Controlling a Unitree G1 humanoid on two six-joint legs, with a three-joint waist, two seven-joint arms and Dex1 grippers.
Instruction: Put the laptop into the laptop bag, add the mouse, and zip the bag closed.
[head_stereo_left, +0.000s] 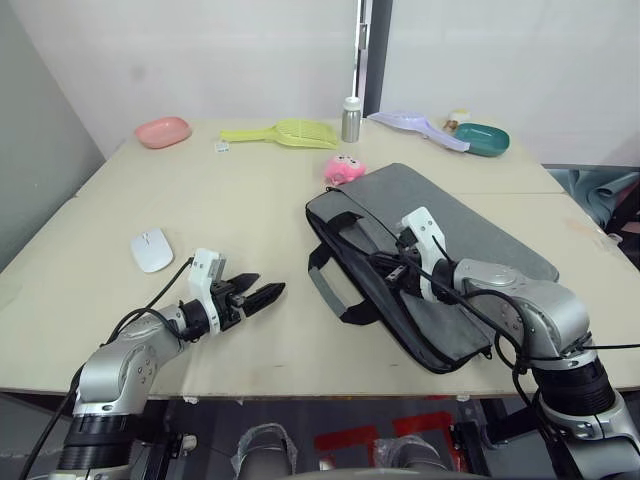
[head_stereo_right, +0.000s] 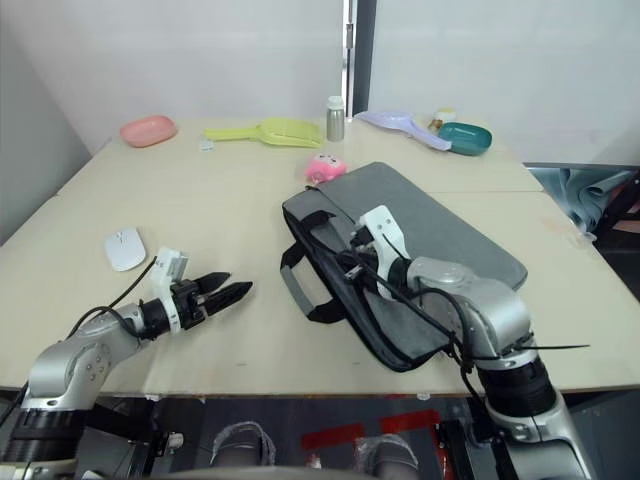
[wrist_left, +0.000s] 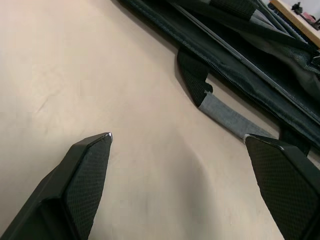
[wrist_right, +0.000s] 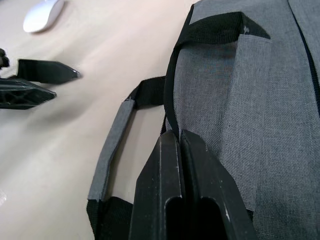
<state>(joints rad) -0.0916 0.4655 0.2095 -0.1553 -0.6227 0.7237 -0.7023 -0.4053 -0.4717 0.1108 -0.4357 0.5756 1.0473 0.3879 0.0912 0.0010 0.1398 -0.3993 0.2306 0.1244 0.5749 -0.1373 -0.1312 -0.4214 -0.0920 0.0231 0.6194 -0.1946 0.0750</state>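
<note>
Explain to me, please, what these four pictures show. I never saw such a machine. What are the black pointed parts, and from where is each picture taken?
This is a humanoid robot with two arms. Two pictures come from cameras in its head, looking down over a table. The other two come from cameras on its wrists, looking along the fingers.

The black pointed parts are its grippers, two fingers each. The left gripper is open above bare table, holding nothing. The right gripper is shut and rests at the edge of the grey laptop bag, by its handles.

A white mouse lies on the robot's left. A pink plush toy sits behind the bag. At the far edge are bowls, scoops and a small bottle.
</note>
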